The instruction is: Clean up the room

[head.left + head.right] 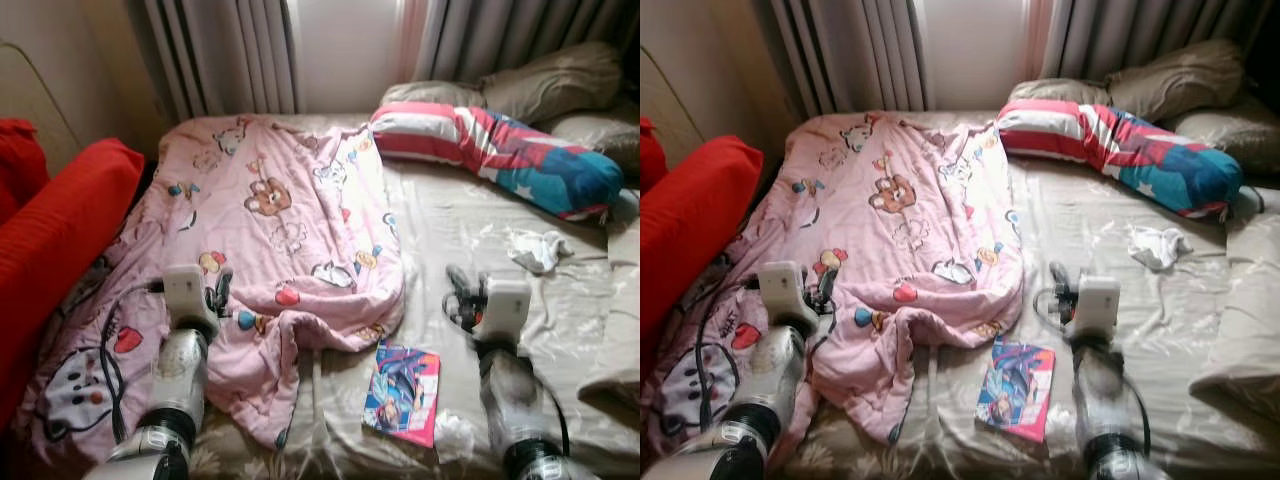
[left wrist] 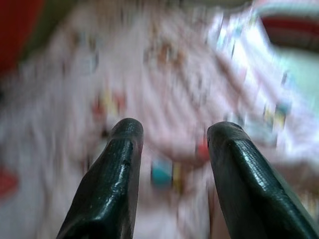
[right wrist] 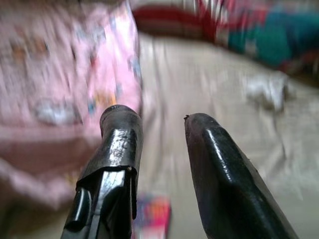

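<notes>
Count: 1 bed (image 1: 450, 220), 1 pink blanket (image 1: 270, 230), 1 striped bolster (image 1: 500, 150), 3 beige pillows (image 1: 560, 75), 1 book (image 1: 403, 392), 2 crumpled white tissues (image 1: 538, 250), 2 red cushions (image 1: 60, 225), 2 grippers: left (image 1: 218, 292), right (image 1: 458, 290).

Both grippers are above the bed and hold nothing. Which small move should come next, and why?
Probably lower the right gripper toward the colourful book on the sheet: its fingers are open and it hovers high above the bed, beyond and to the right of the book, which lies loose beside the pink blanket.
</notes>
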Tool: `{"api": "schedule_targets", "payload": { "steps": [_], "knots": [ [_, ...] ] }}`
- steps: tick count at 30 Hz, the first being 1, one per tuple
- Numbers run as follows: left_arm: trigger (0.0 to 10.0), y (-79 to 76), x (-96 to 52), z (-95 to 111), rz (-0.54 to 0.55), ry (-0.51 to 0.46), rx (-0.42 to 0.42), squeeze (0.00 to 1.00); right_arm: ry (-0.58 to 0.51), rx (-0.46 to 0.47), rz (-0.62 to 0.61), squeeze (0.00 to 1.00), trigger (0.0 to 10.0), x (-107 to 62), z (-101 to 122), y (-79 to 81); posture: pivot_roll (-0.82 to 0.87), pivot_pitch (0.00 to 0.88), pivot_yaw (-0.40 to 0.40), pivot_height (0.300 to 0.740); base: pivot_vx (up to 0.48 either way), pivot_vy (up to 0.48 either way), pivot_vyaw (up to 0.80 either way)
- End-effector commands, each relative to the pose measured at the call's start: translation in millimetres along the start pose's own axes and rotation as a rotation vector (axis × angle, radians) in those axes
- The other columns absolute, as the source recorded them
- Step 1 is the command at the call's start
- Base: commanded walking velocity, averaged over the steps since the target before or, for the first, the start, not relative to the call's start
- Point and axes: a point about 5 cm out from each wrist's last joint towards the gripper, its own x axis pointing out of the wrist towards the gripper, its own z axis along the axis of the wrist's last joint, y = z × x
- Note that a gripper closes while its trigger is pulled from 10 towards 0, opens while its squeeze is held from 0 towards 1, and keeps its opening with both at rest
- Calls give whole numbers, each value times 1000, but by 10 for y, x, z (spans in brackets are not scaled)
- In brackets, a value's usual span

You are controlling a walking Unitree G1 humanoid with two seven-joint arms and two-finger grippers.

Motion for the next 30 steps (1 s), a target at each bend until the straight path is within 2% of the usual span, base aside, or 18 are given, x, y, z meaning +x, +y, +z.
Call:
{"api": "schedule_targets", "payload": {
  "steps": [1,7,15,21,22,30],
  "knots": [
    [10000,-26,13,31,-20,-16,25,0,-48,-8,4,0,10000,48,98,8,-79,16,5,740,0,0,0],
    [10000,-4,-102,-62,-35,-26,42,0,-45,-16,-14,0,10000,-101,-18,-44,-81,0,-3,740,0,0,0],
    [10000,88,-342,-311,-60,35,91,0,63,-12,-81,0,10000,-420,-364,-102,-87,0,25,740,0,0,0],
    [10000,110,-313,-301,-73,57,107,0,101,1,-100,0,10000,-502,-457,-90,-103,0,41,740,0,0,0],
    [10000,123,-320,-320,-62,70,95,0,136,-5,-98,0,10000,-530,-509,-82,-109,0,43,740,0,0,0],
    [10000,119,-430,-437,-80,108,96,0,199,-3,-123,0,10000,-661,-635,-146,-114,3,44,691,0,0,0]
  ]
}}
